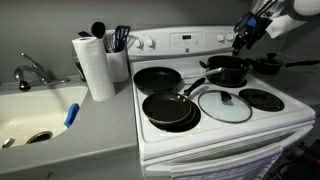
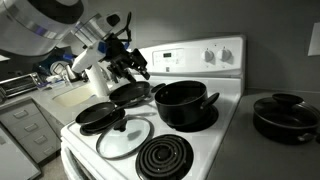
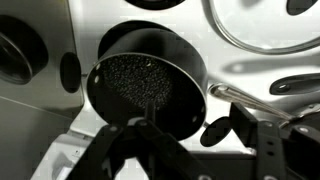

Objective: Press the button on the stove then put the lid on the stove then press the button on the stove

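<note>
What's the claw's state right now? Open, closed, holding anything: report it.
Claw: open, jaws apart, holding nothing, above the black pot.

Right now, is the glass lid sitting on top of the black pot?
No, the lid lies flat on the stove top in front of the pot, not on it.
</note>
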